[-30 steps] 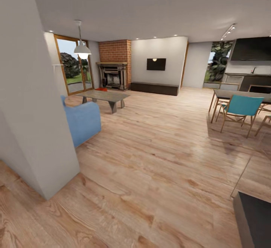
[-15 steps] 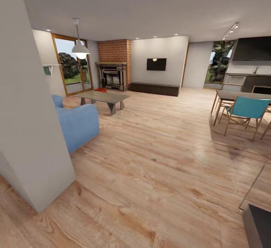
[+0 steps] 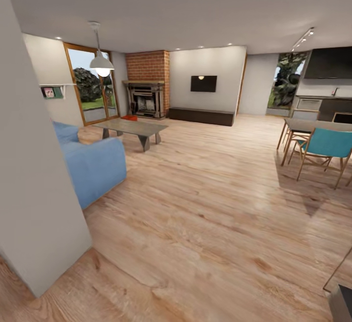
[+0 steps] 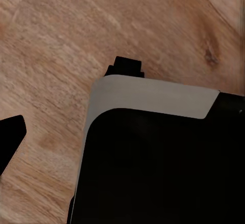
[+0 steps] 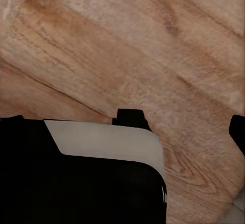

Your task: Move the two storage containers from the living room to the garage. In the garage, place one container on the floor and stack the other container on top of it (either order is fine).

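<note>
Living room (image 3: 205, 175) bears no legible writing; orange-red container (image 3: 130, 117) lies by fireplace (image 3: 145, 98); gripper states unclear.

I can read no text, label or number here; the small framed picture (image 3: 48, 92) left of the glass door (image 3: 90, 85) is too blurred.

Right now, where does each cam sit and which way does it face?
Head: high on the robot, facing forward across the living room to the brick fireplace, blue sofa and an orange-red container; no body parts.
Left wrist: on the left arm, facing down; dark robot body fills the lower part.
Right wrist: same on the right; dark body low.
Shared: all three see the wood plank floor.
</note>
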{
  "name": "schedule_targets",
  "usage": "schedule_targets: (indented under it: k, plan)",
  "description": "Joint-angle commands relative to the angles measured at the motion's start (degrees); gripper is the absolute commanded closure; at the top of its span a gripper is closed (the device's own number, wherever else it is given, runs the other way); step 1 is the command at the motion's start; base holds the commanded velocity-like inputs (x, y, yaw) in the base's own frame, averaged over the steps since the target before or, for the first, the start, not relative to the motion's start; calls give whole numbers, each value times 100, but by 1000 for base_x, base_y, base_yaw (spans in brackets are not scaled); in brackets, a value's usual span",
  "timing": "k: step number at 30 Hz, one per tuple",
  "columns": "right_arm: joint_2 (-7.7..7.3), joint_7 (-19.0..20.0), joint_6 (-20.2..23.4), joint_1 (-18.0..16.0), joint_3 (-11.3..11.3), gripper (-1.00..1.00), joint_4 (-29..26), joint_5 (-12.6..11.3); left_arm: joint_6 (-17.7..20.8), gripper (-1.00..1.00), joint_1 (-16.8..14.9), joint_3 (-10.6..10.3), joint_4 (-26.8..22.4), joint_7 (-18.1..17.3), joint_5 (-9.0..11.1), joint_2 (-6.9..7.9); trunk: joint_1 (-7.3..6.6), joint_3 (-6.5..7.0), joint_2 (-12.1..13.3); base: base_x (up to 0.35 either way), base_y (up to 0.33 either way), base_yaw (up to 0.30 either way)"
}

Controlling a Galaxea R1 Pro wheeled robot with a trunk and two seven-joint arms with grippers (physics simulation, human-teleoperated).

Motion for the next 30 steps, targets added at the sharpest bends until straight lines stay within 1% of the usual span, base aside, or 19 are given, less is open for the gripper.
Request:
schedule_targets:
  k: [1,8,24,30]
  plan:
    - [7,-9,-25,-6,48,-100,14,-57,20,-100,-4,4,-3,12,36,0,3,-6,-2,322,0,-99]
    - [11,-11,-25,-5,49,-100,11,-84,20,-100,-6,4,-3,12,36,0,3,-6,-2,322,0,-220]
    - [12,-8,-25,-5,48,-100,11,-50,20,-100,-6,4,-3,12,36,4,3,-6,-2,322,0,-250]
    - [12,-8,-25,-5,48,-100,11,-51,21,-100,-5,4,-3,12,36,6,3,-6,-2,322,0,-80]
